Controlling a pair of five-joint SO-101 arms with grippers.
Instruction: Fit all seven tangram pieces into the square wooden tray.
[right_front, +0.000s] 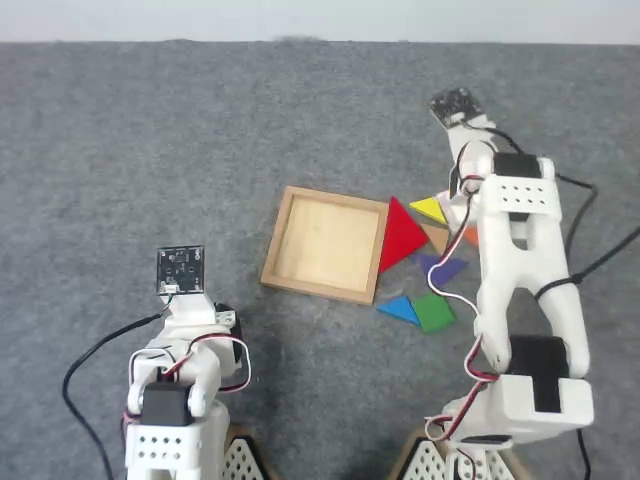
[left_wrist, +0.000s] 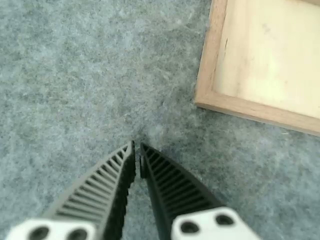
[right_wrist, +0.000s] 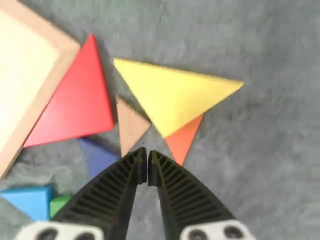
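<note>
- Right hand (right_wrist: 145, 162), closed, hangs over crowded pieces; spreading may shove the tan triangle (right_wrist: 130, 125) or orange piece (right_wrist: 182, 140).
- Left hand (left_wrist: 137, 152), closed too, isn't steadying the tray (left_wrist: 240, 107).

White arms (right_front: 525, 290), black ribbed end effectors (left_wrist: 137, 148)

Colour rundown for you: the tabletop (right_front: 150, 150) is a mottled grey felt. Your tray (right_front: 275, 245) is pale wood, with a tan rim and a lighter, creamy floor. Pieces next to it: a red triangle (right_front: 400, 235), a yellow triangle (right_front: 430, 209), a plain tan wood piece (right_front: 436, 238), an orange one (right_wrist: 182, 140), a dark bluish-purple one (right_front: 440, 268), a bright blue one (right_front: 400, 309) and a green one (right_front: 434, 312). Both arms, left (right_front: 175, 400) and right (right_front: 520, 260), are white with black blocks. The jaws are black with a ribbed pattern.
</note>
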